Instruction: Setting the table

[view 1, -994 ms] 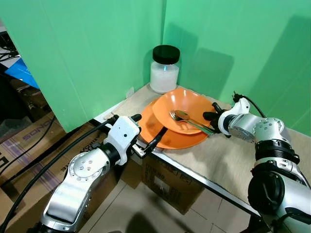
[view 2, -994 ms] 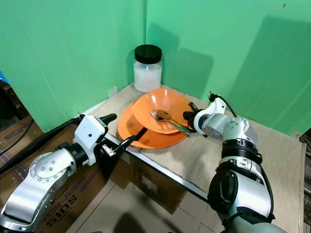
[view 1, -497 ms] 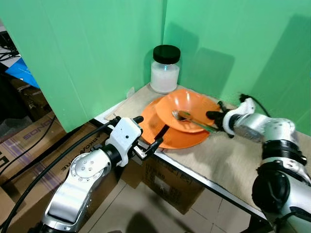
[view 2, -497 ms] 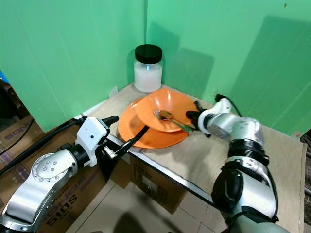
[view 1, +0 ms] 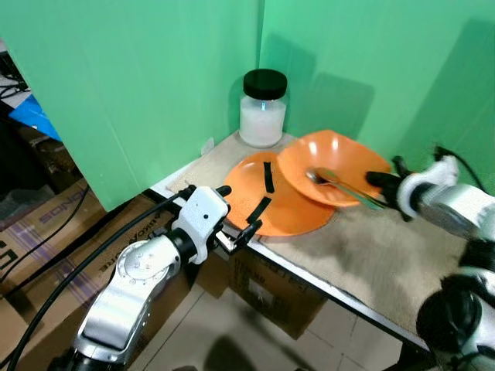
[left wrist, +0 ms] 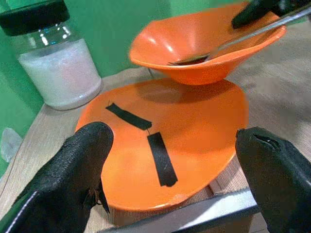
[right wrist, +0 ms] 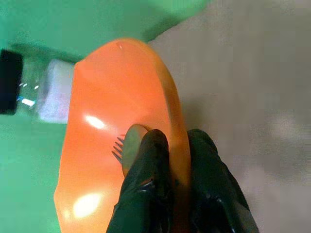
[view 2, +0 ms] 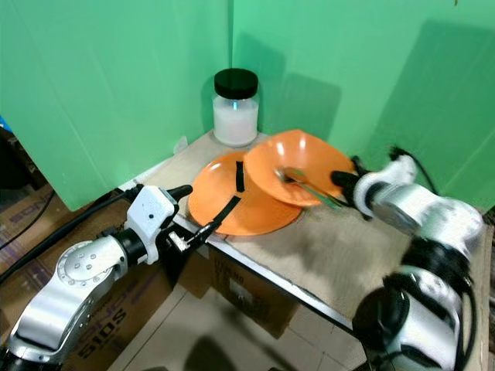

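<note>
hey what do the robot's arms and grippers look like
Both arms are silver metal with round jointed segments and black bands. The left gripper and right gripper each have two long black fingers on a white wrist housing. Black cables run along the left arm.

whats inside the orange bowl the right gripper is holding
A spoon and a fork lie in the orange bowl; the right gripper clamps the rim, covering their handle ends.

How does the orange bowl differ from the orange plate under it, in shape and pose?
The orange bowl is deep and lifted, tilted, with its rim pinched by the right tool; the orange plate is shallow and lies flat on the table. The bowl holds a spoon and a fork; the plate bears two black tape strips. Both are plain orange.
</note>
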Motion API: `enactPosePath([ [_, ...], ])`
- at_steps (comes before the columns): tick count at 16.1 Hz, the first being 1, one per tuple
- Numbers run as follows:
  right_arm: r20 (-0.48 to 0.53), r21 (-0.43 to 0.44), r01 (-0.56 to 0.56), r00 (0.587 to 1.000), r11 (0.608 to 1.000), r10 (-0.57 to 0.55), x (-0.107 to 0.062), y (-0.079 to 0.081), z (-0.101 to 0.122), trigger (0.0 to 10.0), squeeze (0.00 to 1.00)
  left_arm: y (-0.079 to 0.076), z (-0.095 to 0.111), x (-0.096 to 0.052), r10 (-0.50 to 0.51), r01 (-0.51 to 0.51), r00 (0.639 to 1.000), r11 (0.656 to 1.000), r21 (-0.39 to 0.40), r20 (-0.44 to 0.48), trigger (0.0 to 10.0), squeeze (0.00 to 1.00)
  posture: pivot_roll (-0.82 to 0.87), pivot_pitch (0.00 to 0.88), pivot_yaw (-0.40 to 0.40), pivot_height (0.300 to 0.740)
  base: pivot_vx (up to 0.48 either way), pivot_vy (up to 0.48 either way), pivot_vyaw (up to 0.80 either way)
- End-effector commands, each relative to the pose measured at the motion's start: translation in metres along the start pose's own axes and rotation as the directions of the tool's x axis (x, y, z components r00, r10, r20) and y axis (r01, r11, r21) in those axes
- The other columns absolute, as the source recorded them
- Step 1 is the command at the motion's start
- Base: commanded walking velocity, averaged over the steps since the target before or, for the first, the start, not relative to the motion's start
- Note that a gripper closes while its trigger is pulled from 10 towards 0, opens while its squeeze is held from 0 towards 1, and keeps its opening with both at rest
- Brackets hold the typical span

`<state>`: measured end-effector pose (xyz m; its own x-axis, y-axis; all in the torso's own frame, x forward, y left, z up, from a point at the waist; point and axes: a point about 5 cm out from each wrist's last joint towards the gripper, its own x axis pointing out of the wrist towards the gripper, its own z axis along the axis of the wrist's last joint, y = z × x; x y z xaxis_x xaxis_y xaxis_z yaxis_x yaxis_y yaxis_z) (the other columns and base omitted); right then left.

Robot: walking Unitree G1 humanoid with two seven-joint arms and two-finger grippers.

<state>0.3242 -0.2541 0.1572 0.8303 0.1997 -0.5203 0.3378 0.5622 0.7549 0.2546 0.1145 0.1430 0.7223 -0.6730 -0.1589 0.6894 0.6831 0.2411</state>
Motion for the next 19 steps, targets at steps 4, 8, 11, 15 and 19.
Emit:
enactPosePath([
  [4,0.128,0.022,-0.016,0.992,1.000,0.013,-0.033,-0.013,0.017,0.0,0.00,-0.001,0.002,0.006,-0.037,0.037,0.999,0.999,0.009,0.014,10.0,0.00,-0.03,0.000,0.002,0.740,0.000,0.000,0.00],
  [8,0.158,0.058,0.024,0.987,0.998,-0.032,-0.044,-0.035,0.011,0.0,0.00,0.000,0.002,0.006,-0.041,0.041,0.999,0.999,0.019,0.012,10.0,0.00,-0.03,0.000,0.005,0.740,0.000,0.000,0.00],
  [11,0.175,0.079,0.048,0.983,0.996,-0.061,-0.048,-0.044,0.008,0.0,0.00,0.001,0.002,0.006,-0.048,0.047,0.999,0.999,0.023,0.009,10.0,0.00,-0.02,0.000,0.006,0.740,0.000,0.000,0.00],
  [15,0.193,0.064,0.048,0.979,0.997,-0.059,-0.044,-0.048,0.003,0.0,0.00,0.002,0.002,0.007,-0.049,0.048,0.999,0.998,0.032,0.010,10.0,0.00,-0.02,0.000,0.011,0.740,0.000,0.000,0.00],
  [19,0.212,0.049,0.133,0.967,0.990,-0.141,-0.036,-0.062,-0.005,10.0,0.00,0.003,0.003,0.007,-0.048,0.048,0.999,0.998,0.039,0.009,10.0,0.00,-0.02,0.000,0.013,0.740,0.000,0.000,0.00],
])
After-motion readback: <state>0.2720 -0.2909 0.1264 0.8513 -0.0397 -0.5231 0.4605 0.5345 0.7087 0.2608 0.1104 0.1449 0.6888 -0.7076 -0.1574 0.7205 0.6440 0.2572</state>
